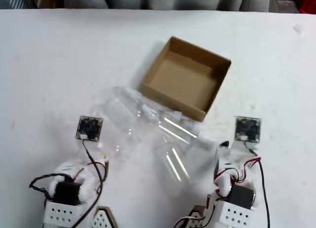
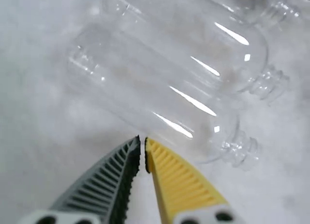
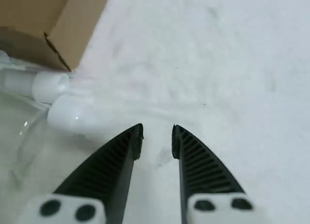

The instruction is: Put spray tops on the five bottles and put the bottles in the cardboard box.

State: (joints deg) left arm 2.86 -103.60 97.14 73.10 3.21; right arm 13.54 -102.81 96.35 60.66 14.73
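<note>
step in hand, i'd say: get a first top (image 3: 67, 112) onto a bottle (image 2: 169, 93). best w/ one hand pinning the bottle near its neck so it can't roll, the other taking the top & lining it up straight. left hand (image 2: 142, 145) clenched, empty, low over the tabletop (image 1: 49, 65), tips just short of the bottles. right hand (image 3: 157, 136) slightly parted, empty, near the tops. bottles lie sideways before the box (image 1: 170, 100), none inside yet.

Bottles (image 1: 168, 134) on table (image 1: 49, 65), clustered just before cardboard box (image 1: 173, 102).
</note>
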